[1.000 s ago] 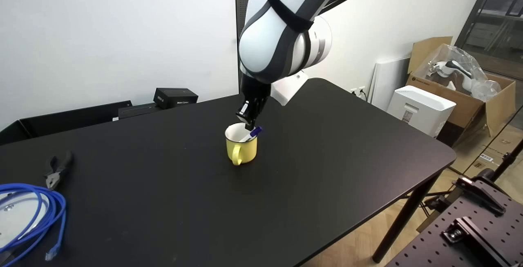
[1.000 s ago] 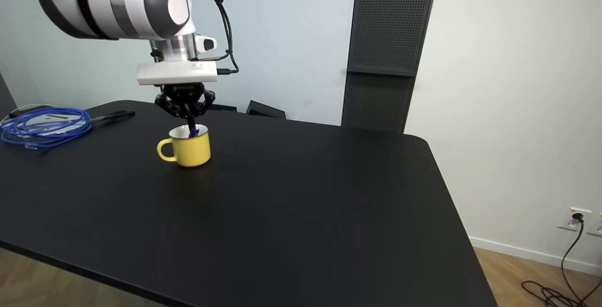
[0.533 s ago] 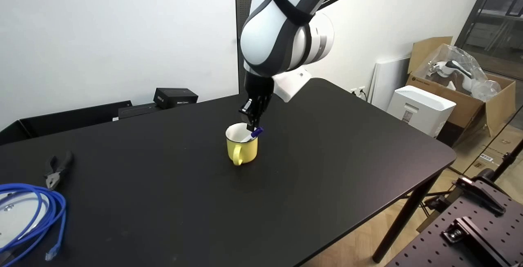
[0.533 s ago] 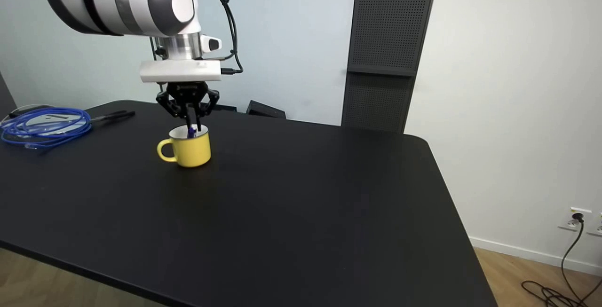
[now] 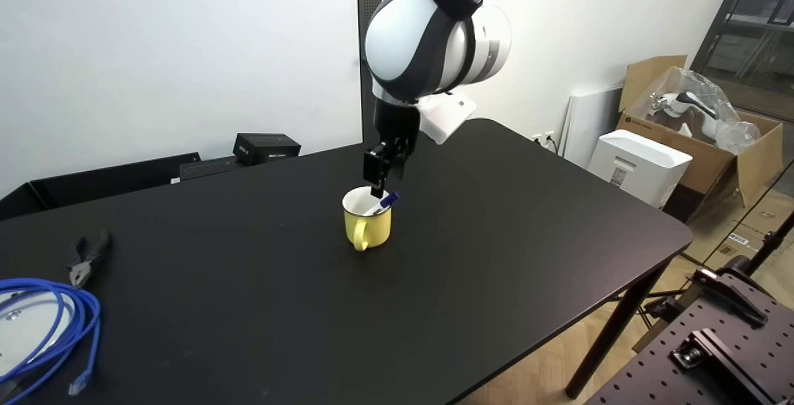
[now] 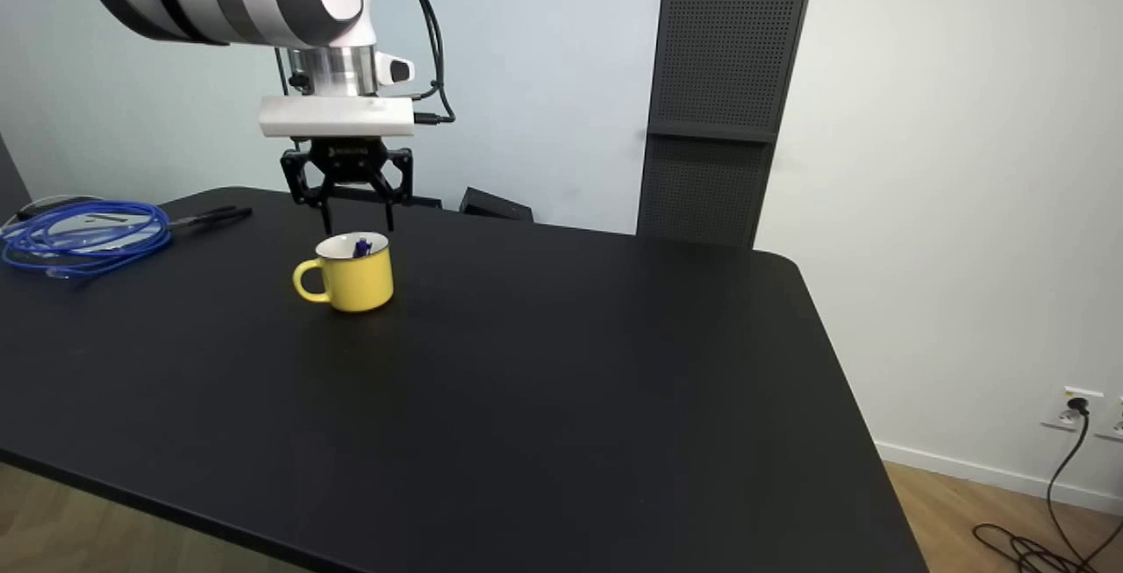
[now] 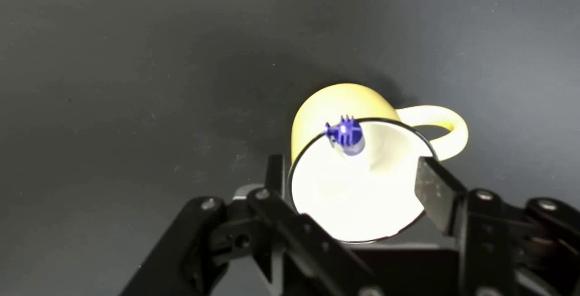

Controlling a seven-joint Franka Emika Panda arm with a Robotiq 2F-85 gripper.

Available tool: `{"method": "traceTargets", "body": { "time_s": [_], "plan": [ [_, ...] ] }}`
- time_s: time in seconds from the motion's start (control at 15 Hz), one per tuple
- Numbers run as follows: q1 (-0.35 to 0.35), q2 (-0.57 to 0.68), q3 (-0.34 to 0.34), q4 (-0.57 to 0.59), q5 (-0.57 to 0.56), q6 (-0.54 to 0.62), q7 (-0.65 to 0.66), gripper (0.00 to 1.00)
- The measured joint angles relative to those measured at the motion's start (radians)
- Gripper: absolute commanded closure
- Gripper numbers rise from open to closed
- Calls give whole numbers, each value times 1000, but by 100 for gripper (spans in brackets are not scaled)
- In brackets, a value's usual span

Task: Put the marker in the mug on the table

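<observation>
The table had a smooth, matt top, flecked in the wrist view with fine specks. The mug looked glossy, like enamel, inside and out. The marker appeared to be plastic, its cap shiny and ribbed. The claw was dull, with brighter metal pins at its joints (whether its links were metal or plastic, I couldn't tell). The arm wore smooth plastic shells and a shiny metal collar. Plastic sheathed the cable; the pliers showed a metal head. The open box was matt cardboard, the floor wood.
</observation>
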Motion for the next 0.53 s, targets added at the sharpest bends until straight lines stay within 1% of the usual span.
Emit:
{"method": "traceTargets", "body": {
  "time_s": [0.53],
  "plan": [
    [-13, -18, 0, -12, 34, -48, -38, 0]
  ]
}}
